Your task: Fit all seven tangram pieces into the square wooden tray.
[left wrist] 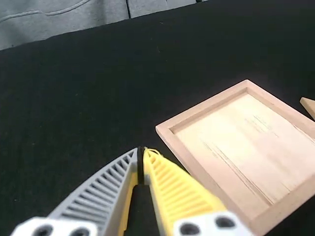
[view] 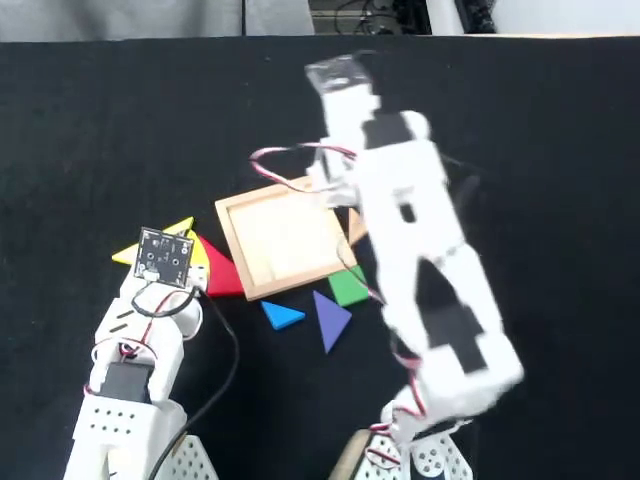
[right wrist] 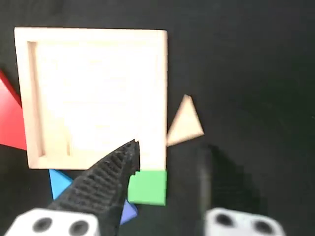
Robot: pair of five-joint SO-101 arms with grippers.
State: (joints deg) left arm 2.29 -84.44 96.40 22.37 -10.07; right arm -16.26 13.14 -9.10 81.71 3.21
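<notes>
The square wooden tray (view: 285,240) (left wrist: 236,142) (right wrist: 98,88) lies empty mid-table. Around it are a red triangle (view: 225,275) (right wrist: 10,118), a blue triangle (view: 282,315), a purple triangle (view: 332,318), a green square (view: 348,288) (right wrist: 147,186) and a pale wooden triangle (right wrist: 184,123). A yellow triangle (view: 185,230) lies left of the tray, partly under my left arm. My left gripper (left wrist: 141,158) is shut above the cloth beside the tray, its tips together. My right gripper (right wrist: 170,157) hangs open over the tray's edge near the green square, holding nothing.
The right arm (view: 420,260) rises tall over the tray's right side and hides part of the pale triangle. Black cloth (view: 120,120) covers the table, with bare room at the far left and far right. Both arm bases stand at the near edge.
</notes>
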